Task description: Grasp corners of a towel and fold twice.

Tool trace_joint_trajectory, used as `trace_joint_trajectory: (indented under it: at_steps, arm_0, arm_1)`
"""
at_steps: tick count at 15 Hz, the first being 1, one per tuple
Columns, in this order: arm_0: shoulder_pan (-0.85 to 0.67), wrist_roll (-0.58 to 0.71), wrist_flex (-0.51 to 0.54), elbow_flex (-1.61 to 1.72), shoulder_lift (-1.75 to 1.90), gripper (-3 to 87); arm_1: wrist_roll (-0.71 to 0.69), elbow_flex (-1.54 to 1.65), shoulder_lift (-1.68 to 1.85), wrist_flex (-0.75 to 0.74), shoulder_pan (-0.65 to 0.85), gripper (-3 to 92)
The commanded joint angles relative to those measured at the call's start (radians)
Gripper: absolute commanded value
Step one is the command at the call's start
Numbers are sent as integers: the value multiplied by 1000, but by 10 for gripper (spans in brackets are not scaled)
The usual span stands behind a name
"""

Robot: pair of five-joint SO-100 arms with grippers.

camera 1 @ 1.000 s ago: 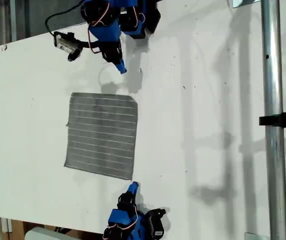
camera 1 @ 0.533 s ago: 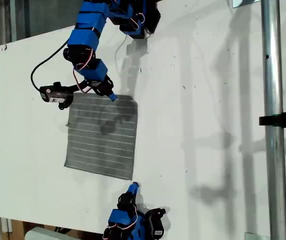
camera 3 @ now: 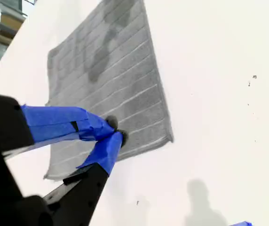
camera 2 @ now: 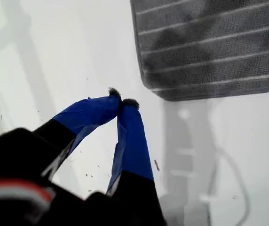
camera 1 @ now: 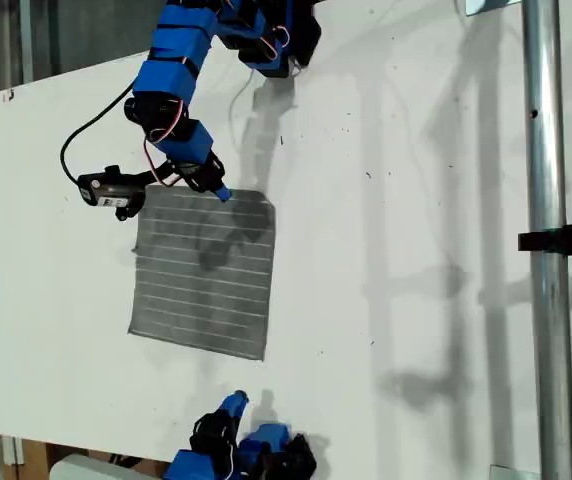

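Shut tip to tip, the jaws of my second gripper (camera 3: 113, 132), poised over the towel (camera 3: 111, 70) just inside one edge. Cannot tell whether any cloth is pinched between them; no fold or lift showing at the tips. Shut as well, the jaws of my first gripper (camera 2: 122, 101), holding nothing, with bare table under them.

Lies flat and fully spread, dark grey with thin white stripes, on the white table (camera 1: 416, 200). Stretches away from the second jaws, most of the cloth ahead of them, one corner (camera 3: 168, 139) off to the side of the tips. Carries a darker arm shadow farther out from those jaws. Sits ahead of the first jaws and apart from them, the nearest corner (camera 2: 148, 87) a little beyond the tips, with a strip of white table between.

In the exterior view, my second gripper (camera 1: 221, 192) over the towel (camera 1: 201, 290) at its upper edge, near the upper corner on that view's right; my first gripper (camera 1: 231, 403) below the lower edge, clear of the cloth. Beside the second arm, a small camera (camera 1: 106, 190) on a black cable. Well apart from both jaws, toward the exterior view's right, an upright metal pole (camera 1: 541, 250) with a black clamp (camera 1: 566, 240).
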Motion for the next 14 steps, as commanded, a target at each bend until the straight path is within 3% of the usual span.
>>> trace_joint_trajectory:
  at_steps: [1,5,8,14]
  arm_0:
    - [15,60,15,-224,-233,-9]
    - [21,135,-3,-301,-334,18]
    - [23,118,0,-279,-334,49]
    - [32,100,-2,-273,-328,40]
  arm_1:
    - [-14,-5,8,-20,12,32]
    - [-40,23,-40,25,12,255]
    - [-101,52,-118,12,31,348]
    - [-213,67,-449,-160,126,331]
